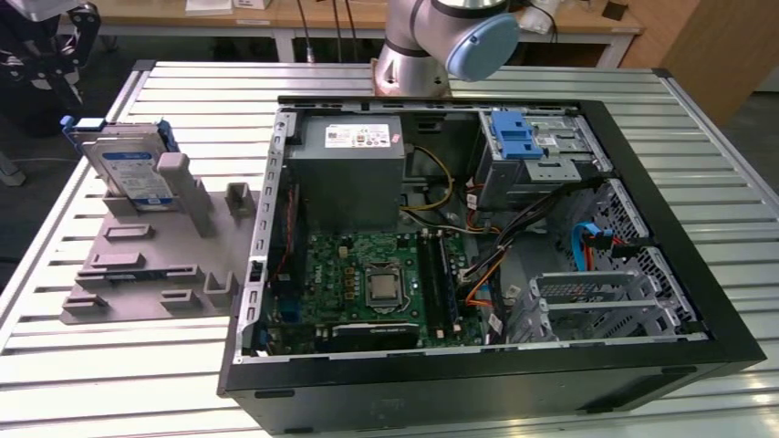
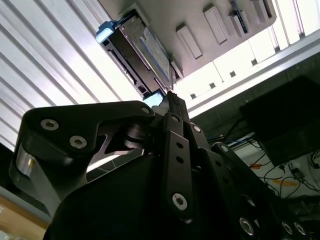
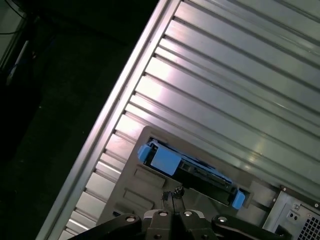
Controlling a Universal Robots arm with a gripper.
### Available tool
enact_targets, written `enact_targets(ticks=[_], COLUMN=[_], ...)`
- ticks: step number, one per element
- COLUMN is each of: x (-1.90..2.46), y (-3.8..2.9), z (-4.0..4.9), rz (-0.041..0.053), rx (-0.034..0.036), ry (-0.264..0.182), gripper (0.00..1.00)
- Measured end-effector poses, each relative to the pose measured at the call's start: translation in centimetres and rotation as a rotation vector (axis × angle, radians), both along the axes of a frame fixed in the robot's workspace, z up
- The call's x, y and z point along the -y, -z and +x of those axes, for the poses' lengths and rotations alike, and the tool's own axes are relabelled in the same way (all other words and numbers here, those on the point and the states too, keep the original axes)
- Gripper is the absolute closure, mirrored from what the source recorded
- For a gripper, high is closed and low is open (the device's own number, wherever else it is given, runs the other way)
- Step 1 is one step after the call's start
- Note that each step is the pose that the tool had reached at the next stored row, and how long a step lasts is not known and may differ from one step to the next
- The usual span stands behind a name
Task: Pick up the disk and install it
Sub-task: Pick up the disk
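The disk (image 1: 128, 169) stands on edge in a grey holder (image 1: 146, 274) on the slatted table, at the exterior view's left, with its blue-and-white label showing and a blue frame around it. Both wrist views look down on it from above: the disk (image 3: 190, 167) shows its blue-framed upper edge, and the disk (image 2: 142, 50) shows its label side. My gripper (image 3: 172, 194) hangs well above the holder, beside the disk and apart from it. Its thin fingertips (image 2: 170, 95) are pressed together with nothing between them.
An open computer case (image 1: 681, 274) lies on the table at the exterior view's right, holding a grey power supply (image 1: 353, 155), a green board (image 1: 378, 274) and a silver cage with a blue latch (image 1: 524, 137). The arm's base (image 1: 420, 46) stands behind it. The table's edge (image 3: 120, 100) drops to dark floor.
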State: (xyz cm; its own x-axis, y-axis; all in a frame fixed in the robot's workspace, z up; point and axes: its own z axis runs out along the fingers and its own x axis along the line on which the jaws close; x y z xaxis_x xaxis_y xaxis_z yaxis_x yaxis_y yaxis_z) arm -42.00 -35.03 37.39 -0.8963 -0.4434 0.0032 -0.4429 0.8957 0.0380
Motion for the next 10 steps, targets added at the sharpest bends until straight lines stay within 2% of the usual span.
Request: enact_targets(ticks=[10], x=[0.0], y=[0.01], z=[0.0], rz=[-0.0037], rx=[0.0], ry=[-0.065], gripper=[0.89])
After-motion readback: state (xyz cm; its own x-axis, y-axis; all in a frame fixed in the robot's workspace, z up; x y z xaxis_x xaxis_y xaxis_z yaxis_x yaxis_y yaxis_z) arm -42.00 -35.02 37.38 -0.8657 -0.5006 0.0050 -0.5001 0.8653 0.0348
